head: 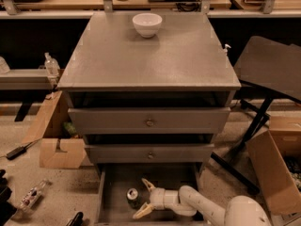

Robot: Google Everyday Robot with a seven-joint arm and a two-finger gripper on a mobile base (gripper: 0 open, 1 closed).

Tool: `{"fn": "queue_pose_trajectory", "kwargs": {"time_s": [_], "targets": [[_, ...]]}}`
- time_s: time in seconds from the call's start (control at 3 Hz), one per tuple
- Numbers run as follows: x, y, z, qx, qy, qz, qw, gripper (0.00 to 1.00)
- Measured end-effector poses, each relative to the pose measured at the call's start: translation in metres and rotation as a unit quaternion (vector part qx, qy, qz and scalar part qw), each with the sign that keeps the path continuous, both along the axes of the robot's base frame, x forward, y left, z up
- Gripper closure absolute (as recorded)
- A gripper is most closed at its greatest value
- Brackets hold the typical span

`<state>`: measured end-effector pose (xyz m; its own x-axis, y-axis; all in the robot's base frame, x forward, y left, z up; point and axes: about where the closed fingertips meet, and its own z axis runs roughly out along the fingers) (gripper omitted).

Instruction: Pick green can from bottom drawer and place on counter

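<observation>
one grey speckled desk (188,60) tops the cabinet. below it are three drawers: two shut ones with knobs, and one bottom drawer (117,180) pulled out. one gripper (140,199) sits low inside that drawer, its fingers (148,185) spread wide and holding nothing. one white bowl (147,24) rests on the desk. one green can (132,195) stands upright on the drawer floor, just beside the fingers. it is likely light, thin-walled and smooth, so a gentle squeeze across its middle seems best.
</observation>
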<state>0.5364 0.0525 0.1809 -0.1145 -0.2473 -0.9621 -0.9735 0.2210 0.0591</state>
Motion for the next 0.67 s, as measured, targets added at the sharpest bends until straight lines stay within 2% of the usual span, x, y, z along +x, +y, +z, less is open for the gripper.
{"fn": "queue_pose_trajectory", "kwargs": {"time_s": [0.33, 0.67], "targets": [[0.001, 0.034, -0.01, 0.021, 0.004, 0.01, 0.9997, 0.24], [0.003, 0.049, -0.014, 0.029, 0.005, 0.016, 0.9994, 0.47]]}}
